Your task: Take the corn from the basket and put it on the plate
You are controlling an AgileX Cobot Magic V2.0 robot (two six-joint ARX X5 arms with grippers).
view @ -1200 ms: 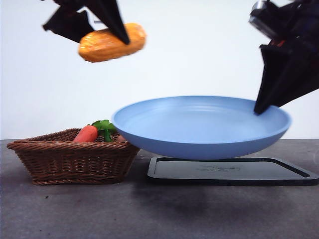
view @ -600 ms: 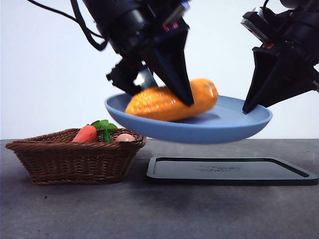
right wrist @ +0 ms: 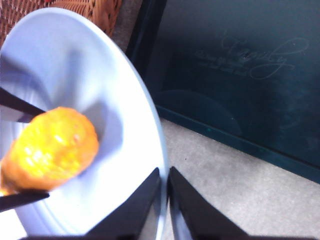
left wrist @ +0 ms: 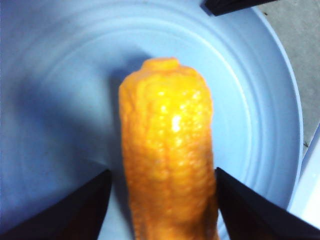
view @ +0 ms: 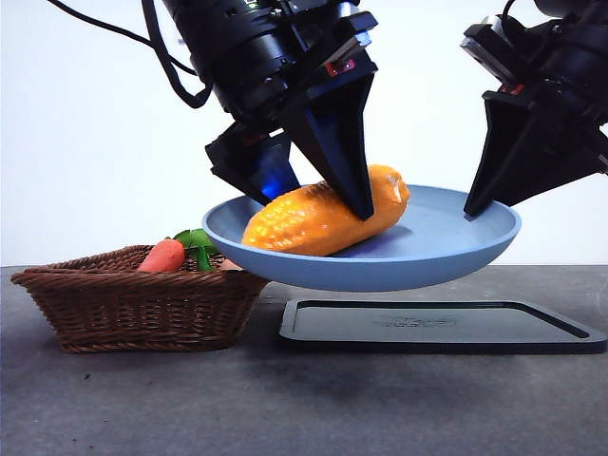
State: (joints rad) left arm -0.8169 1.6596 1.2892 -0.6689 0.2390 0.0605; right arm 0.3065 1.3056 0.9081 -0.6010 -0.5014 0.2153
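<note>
The orange-yellow corn (view: pixel 323 218) (left wrist: pixel 167 160) (right wrist: pixel 50 150) lies tilted in the light-blue plate (view: pixel 456 249) (left wrist: pixel 60 75) (right wrist: pixel 75 60). The plate is held in the air above the table. My left gripper (view: pixel 315 204) (left wrist: pixel 162 172) straddles the corn with its jaws open, and a strip of plate shows between one jaw and the cob. My right gripper (view: pixel 470 211) (right wrist: pixel 164 171) is shut on the plate's rim on the right side. The brown wicker basket (view: pixel 142 304) (right wrist: pixel 75 10) sits on the table at the left, below the plate's edge.
A carrot (view: pixel 163 255) with green leaves lies in the basket. A flat black tray (view: pixel 437 328) (right wrist: pixel 240 75) rests on the grey table directly beneath the raised plate.
The left gripper came down from high on the left with the corn and set it into the plate. The plate stays held by the right gripper.
</note>
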